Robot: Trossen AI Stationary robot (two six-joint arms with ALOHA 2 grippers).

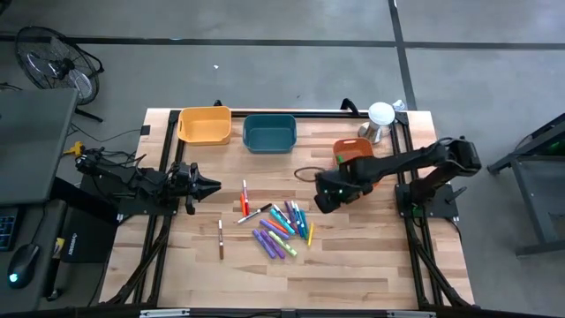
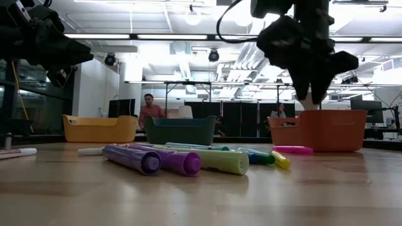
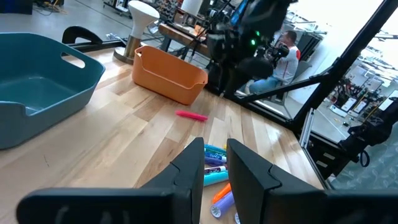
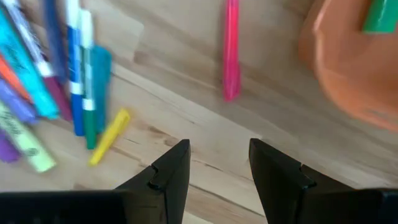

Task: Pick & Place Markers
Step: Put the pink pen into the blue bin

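Note:
The markers (image 1: 281, 228) lie loose in a heap on the table's middle: purple, blue, teal, green, yellow and orange ones. In the low view the markers (image 2: 182, 160) lie flat on their sides. A pink marker (image 4: 231, 50) lies alone by the orange bin (image 4: 357, 68), which holds a green marker (image 4: 379, 15). My right gripper (image 4: 217, 158) hovers open above bare wood between the heap and that bin. My left gripper (image 1: 210, 185) is open and raised at the table's left, pointing at the heap; it also shows in its own wrist view (image 3: 214, 165).
A yellow bin (image 1: 205, 125) and a teal bin (image 1: 269, 132) stand along the far edge, the orange bin (image 1: 353, 148) right of them, partly under my right arm. An orange marker (image 1: 244, 199) and a brown marker (image 1: 221, 238) lie apart, left of the heap. People show beyond the table.

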